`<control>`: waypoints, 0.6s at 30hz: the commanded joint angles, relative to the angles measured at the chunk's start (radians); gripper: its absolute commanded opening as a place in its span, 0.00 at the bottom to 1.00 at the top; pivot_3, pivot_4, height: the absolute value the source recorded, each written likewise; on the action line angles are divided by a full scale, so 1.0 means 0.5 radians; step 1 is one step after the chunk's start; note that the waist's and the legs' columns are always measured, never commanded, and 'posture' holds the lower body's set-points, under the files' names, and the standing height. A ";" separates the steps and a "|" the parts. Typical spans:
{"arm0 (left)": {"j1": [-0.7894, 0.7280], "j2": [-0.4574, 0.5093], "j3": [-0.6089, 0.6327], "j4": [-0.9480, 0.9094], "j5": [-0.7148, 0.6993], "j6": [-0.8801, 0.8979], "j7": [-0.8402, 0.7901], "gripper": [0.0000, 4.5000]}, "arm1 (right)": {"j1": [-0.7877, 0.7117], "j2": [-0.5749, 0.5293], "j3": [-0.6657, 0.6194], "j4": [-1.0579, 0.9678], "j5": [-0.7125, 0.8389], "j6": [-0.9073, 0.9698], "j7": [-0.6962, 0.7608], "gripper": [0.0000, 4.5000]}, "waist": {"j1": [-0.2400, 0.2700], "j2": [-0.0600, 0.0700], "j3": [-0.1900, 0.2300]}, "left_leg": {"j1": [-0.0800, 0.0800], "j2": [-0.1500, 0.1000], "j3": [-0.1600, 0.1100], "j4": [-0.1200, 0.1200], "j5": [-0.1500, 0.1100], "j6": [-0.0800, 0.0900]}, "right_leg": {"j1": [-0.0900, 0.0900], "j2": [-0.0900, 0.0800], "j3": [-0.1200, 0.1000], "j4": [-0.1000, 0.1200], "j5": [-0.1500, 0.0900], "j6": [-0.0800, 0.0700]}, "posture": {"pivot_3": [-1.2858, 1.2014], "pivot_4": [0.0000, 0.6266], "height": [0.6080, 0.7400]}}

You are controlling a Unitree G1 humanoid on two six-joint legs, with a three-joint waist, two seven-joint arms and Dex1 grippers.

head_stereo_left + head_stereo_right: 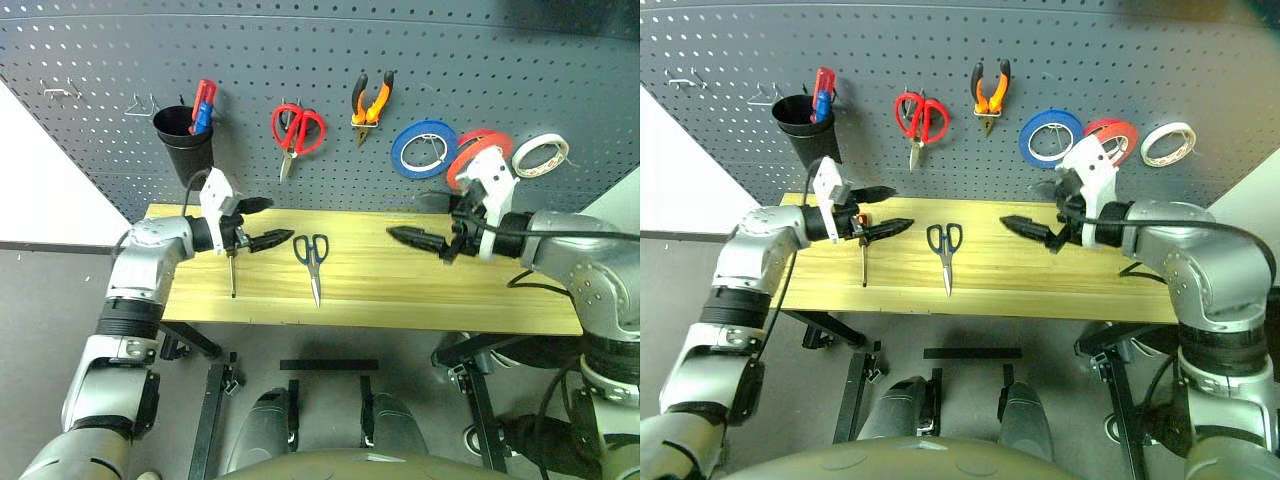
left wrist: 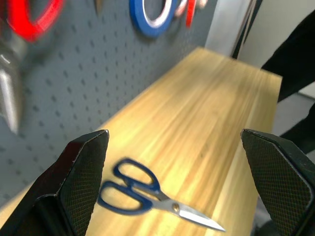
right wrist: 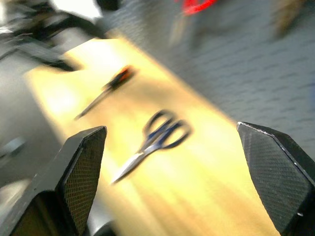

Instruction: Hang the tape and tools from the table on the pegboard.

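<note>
**Two tools on the table, both claws empty**

Both grippers hover over the wooden table (image 1: pixel 420 290) with fingers spread wide, holding nothing. Left gripper (image 1: pixel 262 222) sits just above the screwdriver (image 1: pixel 232 270), blue-handled scissors (image 1: pixel 312 262) lying just to its right. Right gripper (image 1: pixel 425 238) hangs well right of those scissors. Up on the pegboard (image 1: pixel 100 60): orange pliers (image 1: pixel 371 103) and red tape (image 1: pixel 1116 135), beside a blue tape ring (image 1: pixel 423 148).

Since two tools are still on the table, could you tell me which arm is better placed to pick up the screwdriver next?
Left, probably: the open left gripper hovers just above the screwdriver, while the right gripper is beyond the blue scissors.
</note>
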 commanded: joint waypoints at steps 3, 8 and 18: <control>0.004 -0.229 -0.094 -0.051 0.236 0.229 0.584 1.00 | 0.132 -0.012 0.116 0.117 -0.146 -0.437 0.110 0.99 | 0.016 -0.002 0.001 | 0.001 -0.001 -0.002 0.000 0.000 0.001 | 0.003 0.000 0.000 -0.001 0.000 0.000 | 0.56 0.28 0.91; -0.019 -0.383 -0.119 -0.026 0.344 0.413 0.900 1.00 | 0.181 -0.069 0.124 0.298 -0.166 -0.629 0.272 0.99 | 0.010 -0.002 0.003 | 0.001 -0.002 -0.003 0.001 -0.002 0.003 | 0.004 -0.001 0.000 -0.003 0.000 0.000 | 0.56 0.34 0.91; 0.143 -0.639 -0.237 -0.305 0.498 0.838 1.334 1.00 | 0.231 -0.118 0.110 0.754 -0.301 -1.139 0.535 0.99 | 0.006 -0.004 0.105 | 0.006 0.003 -0.010 0.001 -0.007 0.013 | 0.007 -0.001 0.002 -0.004 0.000 -0.001 | 0.55 0.51 0.91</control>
